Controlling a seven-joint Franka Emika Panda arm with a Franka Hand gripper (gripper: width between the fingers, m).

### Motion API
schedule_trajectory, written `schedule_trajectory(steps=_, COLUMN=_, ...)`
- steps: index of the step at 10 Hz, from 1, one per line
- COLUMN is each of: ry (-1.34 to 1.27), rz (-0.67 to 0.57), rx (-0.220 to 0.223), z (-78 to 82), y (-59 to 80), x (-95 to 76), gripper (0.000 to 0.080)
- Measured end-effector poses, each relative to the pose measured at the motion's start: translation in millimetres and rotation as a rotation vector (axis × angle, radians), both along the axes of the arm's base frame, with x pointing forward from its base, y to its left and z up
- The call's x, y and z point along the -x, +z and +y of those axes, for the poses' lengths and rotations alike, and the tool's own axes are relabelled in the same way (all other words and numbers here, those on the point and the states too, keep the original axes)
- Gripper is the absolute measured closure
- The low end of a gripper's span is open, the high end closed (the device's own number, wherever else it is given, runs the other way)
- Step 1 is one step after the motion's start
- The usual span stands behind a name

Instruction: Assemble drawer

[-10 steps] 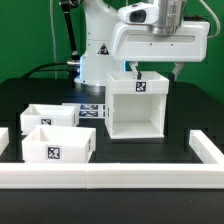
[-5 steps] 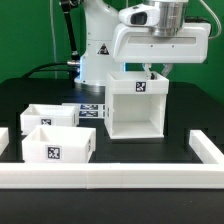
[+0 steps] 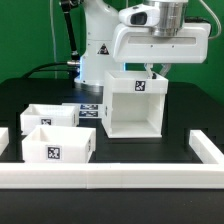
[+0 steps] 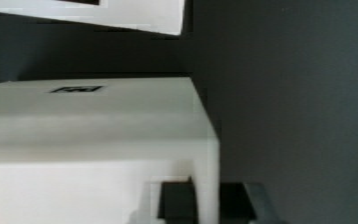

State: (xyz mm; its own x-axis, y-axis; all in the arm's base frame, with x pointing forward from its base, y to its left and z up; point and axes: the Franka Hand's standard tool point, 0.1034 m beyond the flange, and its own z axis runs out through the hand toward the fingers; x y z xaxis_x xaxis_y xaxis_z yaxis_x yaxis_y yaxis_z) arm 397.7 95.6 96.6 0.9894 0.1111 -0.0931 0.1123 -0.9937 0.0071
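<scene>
Panda arm's gripper [image 3: 150, 70] is clamped on the upper right edge of the drawer's white shell [image 3: 135, 108], with dark fingers [image 4: 172, 200] pressed to both faces of a thin wall. The shell stands upright on the black table [image 3: 185, 125]. Toward the exterior view's left of the shell sit the front tray [image 3: 58, 146] and rear tray [image 3: 48, 114], with the marker board [image 3: 90, 112] between the trays and the shell.

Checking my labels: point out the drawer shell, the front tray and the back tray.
drawer shell [image 3: 135, 118], exterior view, lower front face.
front tray [image 3: 55, 153], exterior view, tagged camera-facing wall.
back tray [image 3: 40, 116], exterior view, camera-facing wall.
</scene>
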Motion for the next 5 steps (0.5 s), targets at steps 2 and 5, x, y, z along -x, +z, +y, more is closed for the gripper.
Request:
schedule_trajectory(steps=2, ry=0.012, rz=-0.001, rx=-0.003, z=-1.3, y=-0.1, x=-3.0, gripper=0.0762)
schedule_trajectory(steps=5, ry=0.039, rz=-0.034, rx=-0.031, z=-8.7, y=0.4, x=-52.1, gripper=0.0762)
